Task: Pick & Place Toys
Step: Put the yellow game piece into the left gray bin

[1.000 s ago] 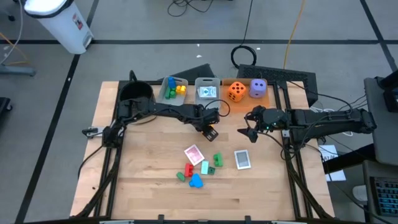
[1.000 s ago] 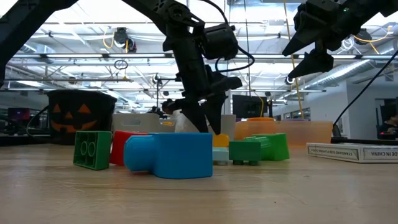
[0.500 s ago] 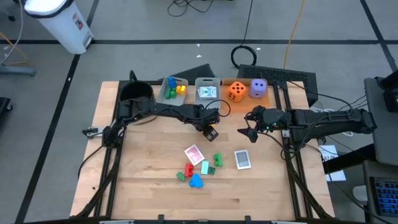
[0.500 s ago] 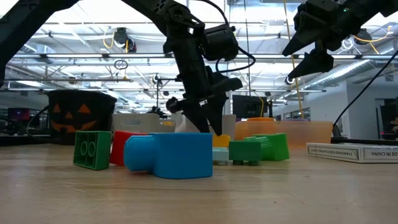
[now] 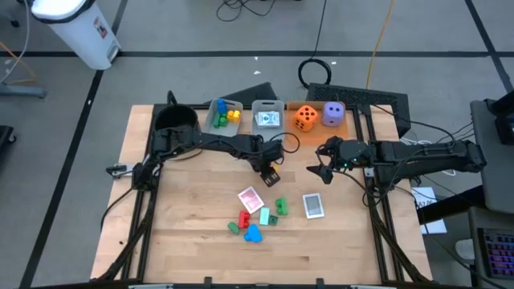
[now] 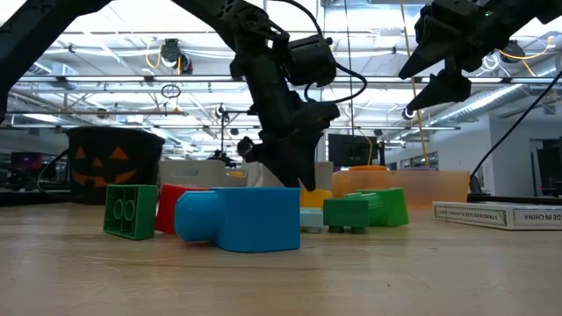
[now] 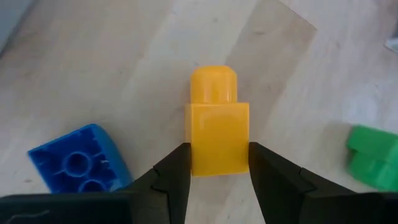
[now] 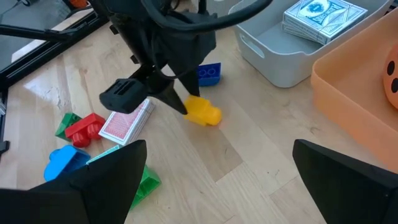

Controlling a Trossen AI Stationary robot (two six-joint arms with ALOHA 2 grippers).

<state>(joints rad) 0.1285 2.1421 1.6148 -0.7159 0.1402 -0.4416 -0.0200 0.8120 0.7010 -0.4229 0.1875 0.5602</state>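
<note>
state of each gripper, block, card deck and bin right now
left gripper: shut on yellow block, above table
right gripper: open, empty, raised
blue block: loose on table
red-backed deck: lying flat
middle bin: holds a blue deck
orange tray: holds two dice

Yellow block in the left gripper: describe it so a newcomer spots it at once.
Start at the row of bins along the wooden table's far edge. In front of the grey bin, the left gripper pinches a small yellow plastic block with one round stud. It is the only yellow piece outside the bins.

Overhead, table-level, two wrist views (close)
</note>
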